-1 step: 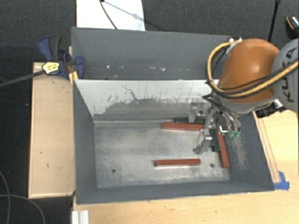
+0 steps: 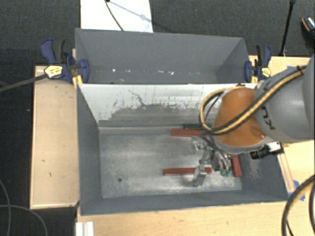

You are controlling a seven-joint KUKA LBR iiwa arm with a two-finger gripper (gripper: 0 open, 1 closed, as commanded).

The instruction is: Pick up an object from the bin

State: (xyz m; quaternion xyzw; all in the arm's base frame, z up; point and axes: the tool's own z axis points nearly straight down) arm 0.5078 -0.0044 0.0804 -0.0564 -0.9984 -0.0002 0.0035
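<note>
Hanging low over the floor of the grey metal bin [image 2: 128,156], my gripper [image 2: 198,177] sits in the front right part of it. My arm comes in from the right, and the orange cover [image 2: 236,117] on my wrist bulks above the gripper. Directly under the gripper is the right end of a long, flat reddish-brown bar [image 2: 176,171] — it lies on the bin floor running left to right, and most of its length stretches out to my left. The gripper is at that end of the bar, perhaps touching it. Whether the gripper is apart or together I cannot tell, because the wrist hardware crowds the spot. Nor can I tell whether the bar is gripped or merely beneath me.

Just to my right a short reddish-brown piece [image 2: 237,165] lies on the floor, running roughly front to back. A small green thing [image 2: 225,171], too small to make out, lies between it and the gripper. Farther back, near the foot of the rear wall, a second reddish-brown bar [image 2: 183,132] lies left to right, with a dark green strip [image 2: 194,127] just beside it on the wall side — both run in under my orange cover. The floor to the left is scuffed grey metal.
</note>
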